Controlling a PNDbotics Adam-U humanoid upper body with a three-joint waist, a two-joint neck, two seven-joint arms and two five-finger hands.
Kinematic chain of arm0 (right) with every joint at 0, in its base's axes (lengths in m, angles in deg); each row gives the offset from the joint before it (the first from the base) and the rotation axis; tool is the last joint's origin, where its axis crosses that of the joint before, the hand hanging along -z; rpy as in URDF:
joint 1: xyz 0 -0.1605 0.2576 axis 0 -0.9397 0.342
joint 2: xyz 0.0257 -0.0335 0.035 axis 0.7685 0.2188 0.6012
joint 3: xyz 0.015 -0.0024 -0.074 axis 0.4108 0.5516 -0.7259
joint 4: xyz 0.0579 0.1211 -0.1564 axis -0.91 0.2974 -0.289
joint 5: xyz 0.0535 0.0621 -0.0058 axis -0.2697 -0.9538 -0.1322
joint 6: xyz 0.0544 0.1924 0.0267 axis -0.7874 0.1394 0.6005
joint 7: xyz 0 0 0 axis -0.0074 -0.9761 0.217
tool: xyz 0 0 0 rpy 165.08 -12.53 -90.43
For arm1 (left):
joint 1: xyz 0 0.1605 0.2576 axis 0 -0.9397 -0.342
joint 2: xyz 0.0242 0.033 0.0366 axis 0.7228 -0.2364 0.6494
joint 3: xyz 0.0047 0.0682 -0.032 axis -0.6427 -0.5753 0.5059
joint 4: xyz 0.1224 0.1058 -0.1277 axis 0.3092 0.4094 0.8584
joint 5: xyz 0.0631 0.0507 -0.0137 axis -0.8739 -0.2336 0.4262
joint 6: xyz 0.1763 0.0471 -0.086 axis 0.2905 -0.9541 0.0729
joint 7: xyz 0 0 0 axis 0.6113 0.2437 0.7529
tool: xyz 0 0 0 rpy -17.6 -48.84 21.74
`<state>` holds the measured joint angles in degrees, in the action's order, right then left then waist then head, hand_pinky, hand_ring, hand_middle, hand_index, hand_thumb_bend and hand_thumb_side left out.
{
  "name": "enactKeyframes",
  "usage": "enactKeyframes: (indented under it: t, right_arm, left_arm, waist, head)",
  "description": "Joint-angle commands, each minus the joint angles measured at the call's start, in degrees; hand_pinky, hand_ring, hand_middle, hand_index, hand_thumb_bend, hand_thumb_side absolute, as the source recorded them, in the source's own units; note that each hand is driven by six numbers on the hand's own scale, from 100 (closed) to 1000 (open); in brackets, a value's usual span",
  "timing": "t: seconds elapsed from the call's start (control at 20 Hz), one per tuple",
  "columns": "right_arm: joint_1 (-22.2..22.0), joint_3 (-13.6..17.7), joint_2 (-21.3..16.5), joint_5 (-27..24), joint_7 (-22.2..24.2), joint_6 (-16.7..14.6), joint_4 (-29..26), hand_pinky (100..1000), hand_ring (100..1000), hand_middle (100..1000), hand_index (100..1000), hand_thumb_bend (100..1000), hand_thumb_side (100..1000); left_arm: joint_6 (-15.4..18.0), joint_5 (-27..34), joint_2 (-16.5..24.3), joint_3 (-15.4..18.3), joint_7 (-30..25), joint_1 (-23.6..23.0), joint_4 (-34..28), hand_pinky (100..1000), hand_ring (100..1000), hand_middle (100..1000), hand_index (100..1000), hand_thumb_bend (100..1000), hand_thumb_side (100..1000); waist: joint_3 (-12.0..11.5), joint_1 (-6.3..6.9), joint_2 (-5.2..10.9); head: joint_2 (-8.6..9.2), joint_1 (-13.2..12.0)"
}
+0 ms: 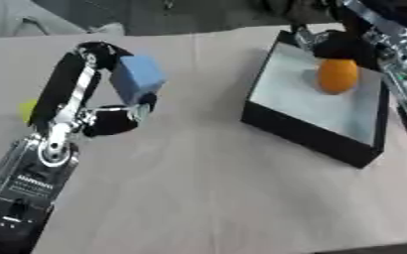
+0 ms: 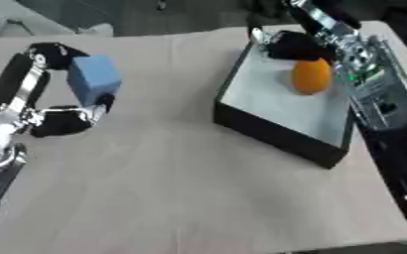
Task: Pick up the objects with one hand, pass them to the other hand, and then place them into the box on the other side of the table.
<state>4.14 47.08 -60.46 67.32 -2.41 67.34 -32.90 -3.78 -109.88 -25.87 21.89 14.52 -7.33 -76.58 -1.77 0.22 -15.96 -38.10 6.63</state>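
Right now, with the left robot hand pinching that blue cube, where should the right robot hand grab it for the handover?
Probably the blue cube by its bare right-facing sides, approaching from the right: the left robot hand pinches it top and bottom, blocking the left.

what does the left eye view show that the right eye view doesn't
Only the left eye view shows a yellow thing on the table behind the left arm, and more of that arm's forearm. Only the right eye view shows the right arm running down the picture's right side past the box. Both show the left hand pinching a blue cube, the black box with its pale floor, and the right hand over the box at an orange; whether it grips the orange I cannot tell.
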Motion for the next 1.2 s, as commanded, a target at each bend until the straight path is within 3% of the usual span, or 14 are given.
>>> enactKeyframes:
  t: [0.05, 0.1, 0.2, 0.4, 0.65, 1.2]
  right_arm:
    - [1.8, -0.8, -0.1, -2.4, 3.1, 0.5, 1.4, 1000, 1000, 1000, 1000, 100, 552]
    - [2.0, -1.1, 0.1, -4.7, 4.6, 1.3, 2.1, 1000, 1000, 1000, 1000, 100, 688]
    - [2.6, -1.6, 0.3, -10.1, 7.9, 3.3, 3.3, 1000, 1000, 1000, 1000, 100, 807]
    - [3.7, -2.4, 0.7, -20.0, 14.6, 6.7, 4.6, 1000, 1000, 1000, 1000, 100, 922]
    - [4.7, -2.8, 0.9, -27.1, 20.4, 8.4, 4.6, 1000, 1000, 1000, 1000, 100, 913]
    - [4.9, -3.4, 0.8, -26.4, 21.3, 8.2, 3.6, 1000, 1000, 1000, 1000, 100, 926]
  left_arm:
    - [3.4, -0.4, -0.3, -0.4, 2.4, 0.6, 0.3, 800, 636, 570, 589, 100, 124]
    - [4.6, -0.6, -0.3, -0.6, 3.1, 0.6, 0.4, 801, 641, 573, 590, 100, 126]
    - [7.3, -1.5, -0.3, -0.9, 4.4, 0.6, 0.6, 804, 647, 577, 592, 100, 118]
    - [12.2, -4.1, -0.3, -1.4, 6.8, 1.2, 0.8, 810, 658, 583, 594, 100, 102]
    - [15.1, -6.2, -0.6, -1.9, 8.2, 1.7, 1.7, 810, 660, 585, 594, 100, 100]
    - [15.8, -6.2, -1.5, -2.0, 8.9, 2.0, 2.2, 804, 653, 580, 591, 100, 100]
  waist:
    - [0.0, -0.88, 0.71]
    - [0.0, -0.92, 0.71]
    - [0.0, -0.99, 0.73]
    - [-0.2, -1.16, 0.65]
    - [-0.3, -1.29, 0.51]
    - [-0.4, -1.34, 0.69]
  head:
    - [0.39, 0.5]
    - [0.44, 0.7]
    - [0.53, 0.9]
    - [0.74, 1.3]
    - [0.66, 1.5]
    - [0.55, 1.5]
